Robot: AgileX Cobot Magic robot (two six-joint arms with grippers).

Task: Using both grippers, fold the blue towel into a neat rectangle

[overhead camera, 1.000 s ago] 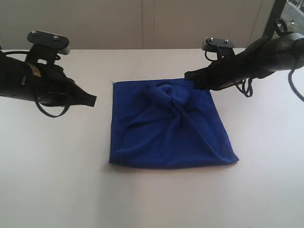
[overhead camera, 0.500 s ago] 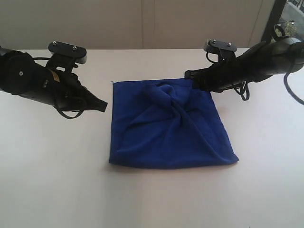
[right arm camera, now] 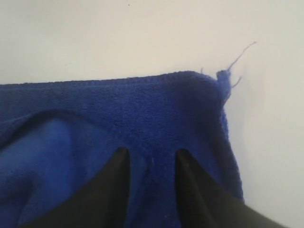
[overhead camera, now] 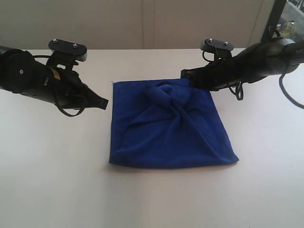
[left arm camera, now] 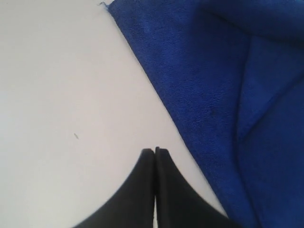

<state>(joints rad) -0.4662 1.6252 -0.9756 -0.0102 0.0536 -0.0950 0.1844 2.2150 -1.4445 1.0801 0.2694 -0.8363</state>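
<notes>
The blue towel (overhead camera: 166, 128) lies in the middle of the white table as a rumpled square with raised creases crossing it. My left gripper (overhead camera: 105, 101) hovers just off the towel's left edge, near the far left corner. In the left wrist view its jaws (left arm camera: 155, 150) are shut on nothing, with the towel (left arm camera: 213, 85) beside them. My right gripper (overhead camera: 184, 74) is over the towel's far right corner. In the right wrist view it (right arm camera: 151, 152) stands open, its two fingers spread above the towel (right arm camera: 142, 104) near the stitched far edge. A loose thread (right arm camera: 237, 59) sticks out at that corner.
The white table (overhead camera: 57, 180) runs bare around the towel on all sides. A beige wall (overhead camera: 142, 23) closes the far edge, and a dark window frame (overhead camera: 278, 14) stands at the far right.
My left arm has swung right, bringing its shut tip close to the towel's left edge. My right gripper's jaws have opened and it has edged slightly left over the far right corner.
</notes>
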